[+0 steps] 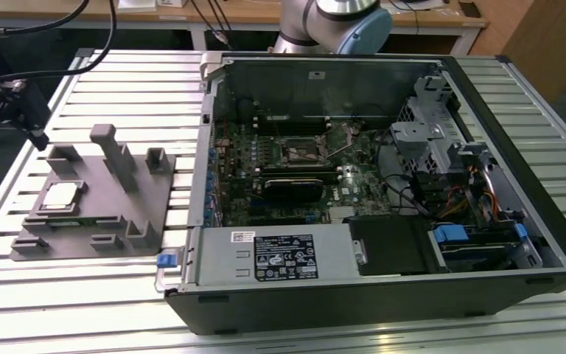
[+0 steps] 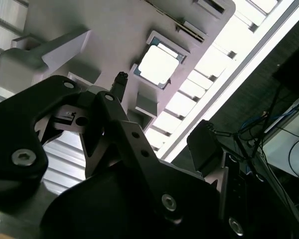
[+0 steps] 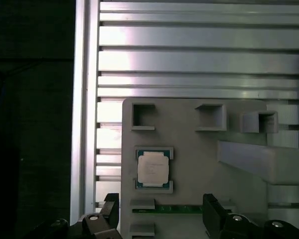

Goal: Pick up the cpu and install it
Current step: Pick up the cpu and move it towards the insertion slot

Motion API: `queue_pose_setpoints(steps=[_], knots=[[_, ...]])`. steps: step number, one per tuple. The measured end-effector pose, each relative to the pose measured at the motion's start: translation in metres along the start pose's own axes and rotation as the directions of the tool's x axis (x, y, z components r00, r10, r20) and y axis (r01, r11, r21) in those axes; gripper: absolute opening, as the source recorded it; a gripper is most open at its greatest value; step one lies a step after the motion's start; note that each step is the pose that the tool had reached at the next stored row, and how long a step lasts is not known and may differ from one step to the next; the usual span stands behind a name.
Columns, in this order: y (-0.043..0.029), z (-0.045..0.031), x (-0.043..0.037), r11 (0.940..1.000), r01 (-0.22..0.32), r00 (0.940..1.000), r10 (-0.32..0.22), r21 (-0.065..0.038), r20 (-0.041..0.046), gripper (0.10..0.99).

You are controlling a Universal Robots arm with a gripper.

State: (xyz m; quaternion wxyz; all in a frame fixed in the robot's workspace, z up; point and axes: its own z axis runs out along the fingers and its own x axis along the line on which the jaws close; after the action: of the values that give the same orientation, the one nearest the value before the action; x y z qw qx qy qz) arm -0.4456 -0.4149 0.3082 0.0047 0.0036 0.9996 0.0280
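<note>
The cpu point(image 1: 60, 195) is a small pale square chip lying flat in a recess of the grey fixture point(image 1: 116, 214) at the exterior view's left. Both wrist views look down on the cpu point(image 3: 153, 169) point(image 2: 158, 64) in its pocket. My gripper point(image 1: 29, 118) hangs above the far left corner of the fixture, apart from the chip. It is open point(image 3: 159, 214), its two dark fingers point(image 3: 109, 209) spread wider than the chip with nothing between them. One fingertip point(image 2: 120, 78) points toward the fixture point(image 2: 89, 25). The dark square socket point(image 1: 298, 151) sits on the motherboard inside the case.
The open computer case point(image 1: 519, 147) lies on the slatted aluminium table point(image 1: 86, 295), with a labelled grey box point(image 1: 273, 254) at its front and drive bays at the right. A tall post rises from the fixture. The table's edge point(image 3: 79, 124) runs close beside the fixture.
</note>
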Motion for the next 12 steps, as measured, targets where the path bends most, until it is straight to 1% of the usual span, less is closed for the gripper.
queue_pose_setpoints(steps=[6, 12], knots=[[-0.0004, 0.0073, 0.0001, 1.0000, 0.000, 1.0000, 0.000, 0.000, -0.0002, 0.761], [-0.0007, 0.0113, 0.0001, 1.0000, 0.000, 1.0000, 0.000, 0.000, -0.0004, 0.761]])
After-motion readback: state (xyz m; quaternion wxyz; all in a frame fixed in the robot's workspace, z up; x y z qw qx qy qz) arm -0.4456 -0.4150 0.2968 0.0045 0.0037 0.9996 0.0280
